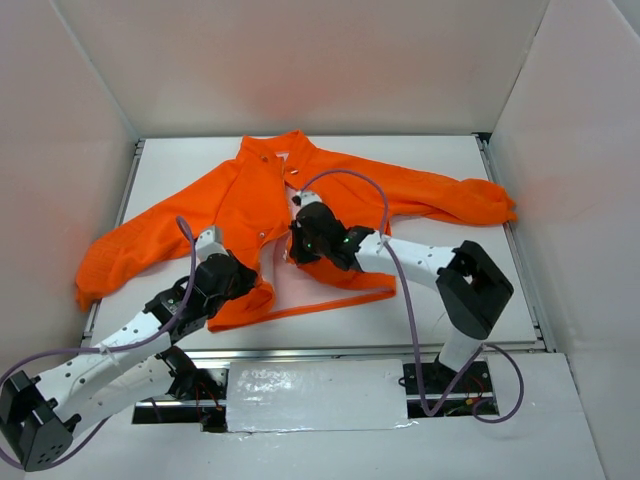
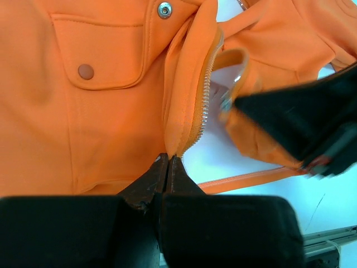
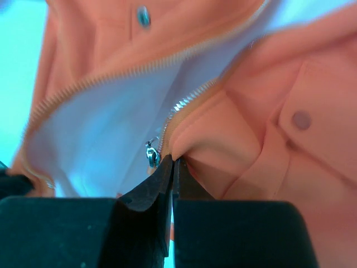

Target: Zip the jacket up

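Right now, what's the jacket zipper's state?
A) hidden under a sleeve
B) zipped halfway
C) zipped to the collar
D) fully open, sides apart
D: the jacket lies spread open, and in the right wrist view its two tooth rows run well apart with a wide gap between them.

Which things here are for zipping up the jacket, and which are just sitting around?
For the job: bright orange fabric jacket; its silver metal zipper teeth; small silver zipper pull; left gripper and right gripper, both pinched shut on the jacket's front edges.
Just there: white table; purple cables; white walls.
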You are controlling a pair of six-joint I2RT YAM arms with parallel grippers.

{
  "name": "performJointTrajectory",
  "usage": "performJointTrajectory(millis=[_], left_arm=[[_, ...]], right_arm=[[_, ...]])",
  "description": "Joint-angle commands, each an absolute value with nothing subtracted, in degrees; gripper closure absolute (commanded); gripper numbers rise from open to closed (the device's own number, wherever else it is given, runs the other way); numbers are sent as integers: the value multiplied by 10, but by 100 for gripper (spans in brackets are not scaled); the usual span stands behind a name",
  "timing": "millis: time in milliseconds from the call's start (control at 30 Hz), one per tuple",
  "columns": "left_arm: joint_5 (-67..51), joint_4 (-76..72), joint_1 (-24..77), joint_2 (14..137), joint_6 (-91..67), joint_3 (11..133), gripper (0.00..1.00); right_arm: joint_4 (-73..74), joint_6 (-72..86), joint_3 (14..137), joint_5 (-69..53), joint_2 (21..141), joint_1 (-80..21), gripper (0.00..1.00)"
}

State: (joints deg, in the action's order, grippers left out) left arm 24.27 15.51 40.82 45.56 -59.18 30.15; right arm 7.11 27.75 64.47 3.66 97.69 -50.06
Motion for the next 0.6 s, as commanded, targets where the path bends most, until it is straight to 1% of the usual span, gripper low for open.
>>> performJointTrajectory(millis=[0,33,67,100,133,200,233,267,333,367,467,500,567], left_arm=[[263,186,408,444,-605,344,100],[265,191,409,440,-601,347,100],[271,194,409,436,-592,351,100],[274,198,409,426,-587,351,100],[276,201,409,421,-577,345,100],[278,200,408,407,-566,335,100],[278,194,408,402,-562,328,100],[280,192,408,396,-558,315,100],[281,179,407,396,-553,298,100],[281,176,406,402,-552,295,100],[281,178,406,421,-553,307,100],[281,182,406,424,-554,311,100],[278,180,406,425,-551,315,100]], right_arm=[[49,247,708,27,926,-479,100],[9,231,689,19,903,-477,100],[-40,221,616,17,834,-476,100],[-173,201,565,9,787,-477,100],[-246,199,446,4,697,-477,100],[-393,197,345,-20,632,-477,100],[-382,202,320,-25,621,-481,100],[-333,213,304,-12,633,-483,100],[-333,231,272,-7,690,-492,100],[-330,262,269,-1,707,-492,100],[-298,285,289,5,765,-492,100],[-289,285,299,25,775,-492,100],[-293,276,312,28,788,-493,100]])
